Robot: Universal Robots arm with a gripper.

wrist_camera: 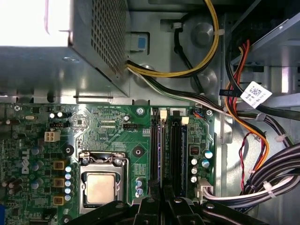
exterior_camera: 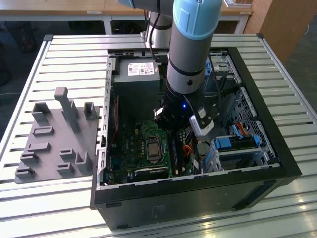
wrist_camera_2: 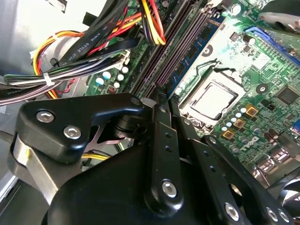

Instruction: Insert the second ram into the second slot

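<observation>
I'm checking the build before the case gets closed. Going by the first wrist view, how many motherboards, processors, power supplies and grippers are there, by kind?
Motherboard: 1
Processor: 1
Power supply: 1
Gripper: 1
Total: 4

cable bundle (wrist_camera: pixel 265 183) crowding memory slots (wrist_camera: pixel 177 150), low cpu socket (wrist_camera: pixel 101 187) opposite

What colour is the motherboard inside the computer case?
The motherboard is green; the first wrist view shows it best.

Slatted metal table (exterior_camera: pixel 74 54), wooden cabinet (exterior_camera: pixel 285 25)
</observation>
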